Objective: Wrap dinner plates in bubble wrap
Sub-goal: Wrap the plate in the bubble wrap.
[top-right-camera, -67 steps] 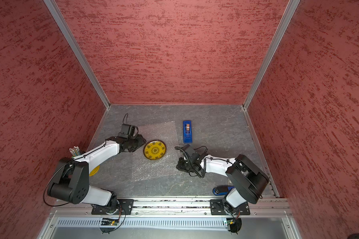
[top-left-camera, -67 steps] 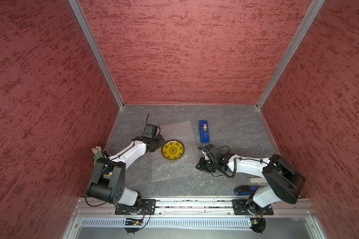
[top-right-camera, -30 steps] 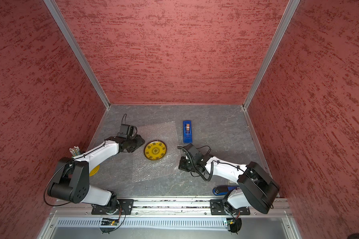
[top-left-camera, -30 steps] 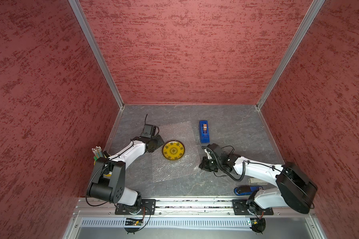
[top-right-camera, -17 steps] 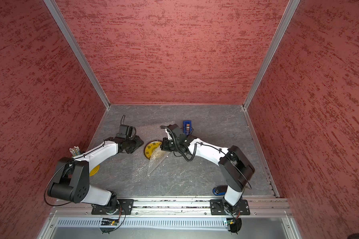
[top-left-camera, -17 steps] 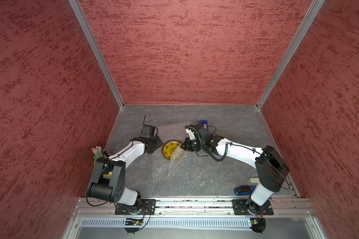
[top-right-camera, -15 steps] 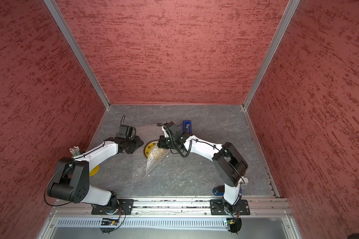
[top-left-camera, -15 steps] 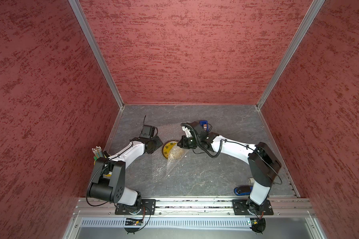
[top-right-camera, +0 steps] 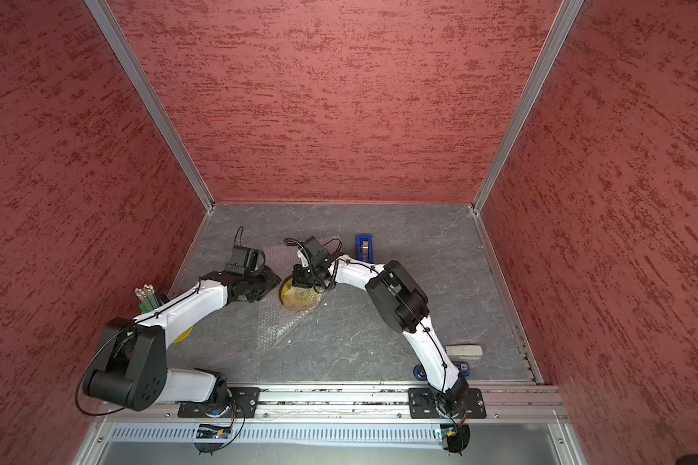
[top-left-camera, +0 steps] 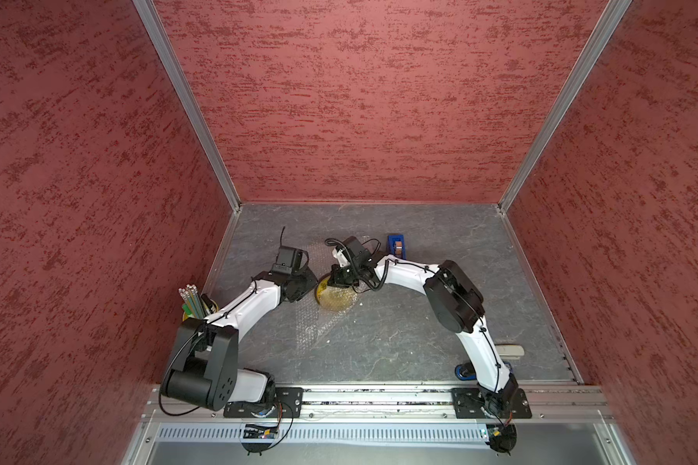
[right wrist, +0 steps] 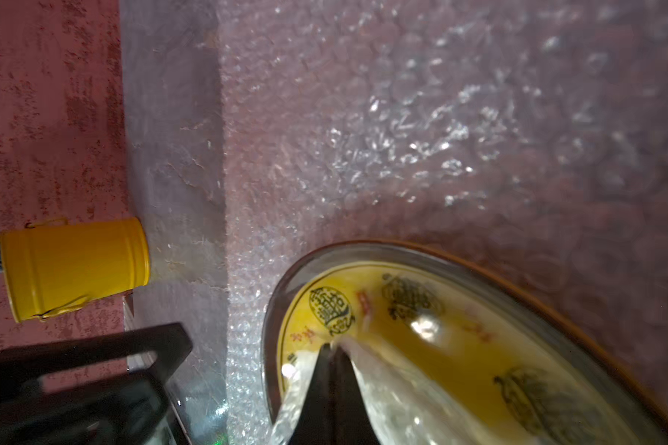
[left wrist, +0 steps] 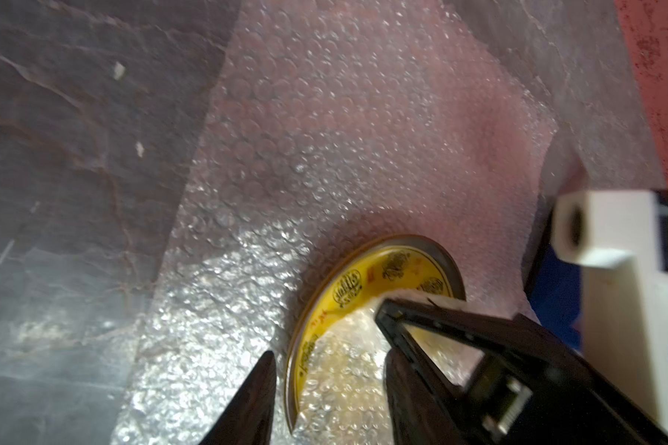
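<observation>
The small yellow plate (top-left-camera: 333, 297) lay on the bubble wrap (top-left-camera: 311, 328) on the grey table (top-left-camera: 412, 330). It looked rigid, slick and breakable, and was probably best gripped at the rim. The right gripper (right wrist: 330, 348) was clamped on a limp, light flap drawn over it. The left gripper (left wrist: 324, 335) stood with jaws apart, astride the rim.

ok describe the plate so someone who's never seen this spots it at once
On the grey floor of the red-walled booth lies a bubble wrap sheet. The plate sits on it, partly under a folded corner: round, yellow with dark motifs, unlike the plain yellow pencil cup.
</observation>
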Tool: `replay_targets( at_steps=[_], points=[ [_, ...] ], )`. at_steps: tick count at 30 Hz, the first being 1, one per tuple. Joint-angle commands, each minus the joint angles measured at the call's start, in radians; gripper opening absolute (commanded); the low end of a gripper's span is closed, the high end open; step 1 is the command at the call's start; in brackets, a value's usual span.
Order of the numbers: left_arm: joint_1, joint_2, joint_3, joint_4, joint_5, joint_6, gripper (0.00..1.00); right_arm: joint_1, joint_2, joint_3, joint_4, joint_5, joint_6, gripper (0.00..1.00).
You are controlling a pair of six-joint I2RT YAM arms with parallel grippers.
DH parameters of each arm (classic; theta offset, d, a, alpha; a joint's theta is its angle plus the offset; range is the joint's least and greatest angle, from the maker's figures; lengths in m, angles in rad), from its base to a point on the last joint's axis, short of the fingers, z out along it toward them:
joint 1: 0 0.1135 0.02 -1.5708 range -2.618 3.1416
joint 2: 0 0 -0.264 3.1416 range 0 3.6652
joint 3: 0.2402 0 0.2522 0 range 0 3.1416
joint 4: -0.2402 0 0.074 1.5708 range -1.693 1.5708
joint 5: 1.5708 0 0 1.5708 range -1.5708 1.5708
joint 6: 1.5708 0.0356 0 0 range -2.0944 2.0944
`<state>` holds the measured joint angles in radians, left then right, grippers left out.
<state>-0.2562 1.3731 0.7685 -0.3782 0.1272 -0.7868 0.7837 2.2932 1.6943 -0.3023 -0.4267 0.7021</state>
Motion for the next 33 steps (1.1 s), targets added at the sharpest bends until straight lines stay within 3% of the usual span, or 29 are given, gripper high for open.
replay_targets(
  at_steps=[1,3,5,10,16,23,33],
  points=[
    [-0.066,-0.008,-0.041,0.036,-0.003,-0.044,0.46,0.0,0.011,0.033,-0.017,-0.014,0.002,0.1],
    [-0.09,0.009,-0.065,0.072,0.01,-0.081,0.41,-0.001,0.008,0.033,-0.016,-0.013,-0.001,0.28],
    [-0.099,0.025,-0.08,0.102,0.022,-0.118,0.36,0.0,-0.001,0.037,-0.021,-0.002,-0.005,0.41],
    [-0.107,0.066,-0.071,0.147,0.034,-0.141,0.28,-0.003,-0.012,0.069,-0.028,0.005,-0.007,0.46],
    [-0.067,0.136,-0.052,0.168,0.044,-0.14,0.22,-0.012,-0.086,0.042,-0.037,0.079,-0.007,0.34],
    [-0.044,0.177,-0.056,0.162,0.071,-0.123,0.19,-0.041,-0.124,-0.065,-0.034,0.078,-0.008,0.11],
    [-0.028,0.17,-0.056,0.111,0.083,-0.08,0.2,-0.027,-0.199,-0.343,0.133,0.05,0.079,0.06]
  ],
)
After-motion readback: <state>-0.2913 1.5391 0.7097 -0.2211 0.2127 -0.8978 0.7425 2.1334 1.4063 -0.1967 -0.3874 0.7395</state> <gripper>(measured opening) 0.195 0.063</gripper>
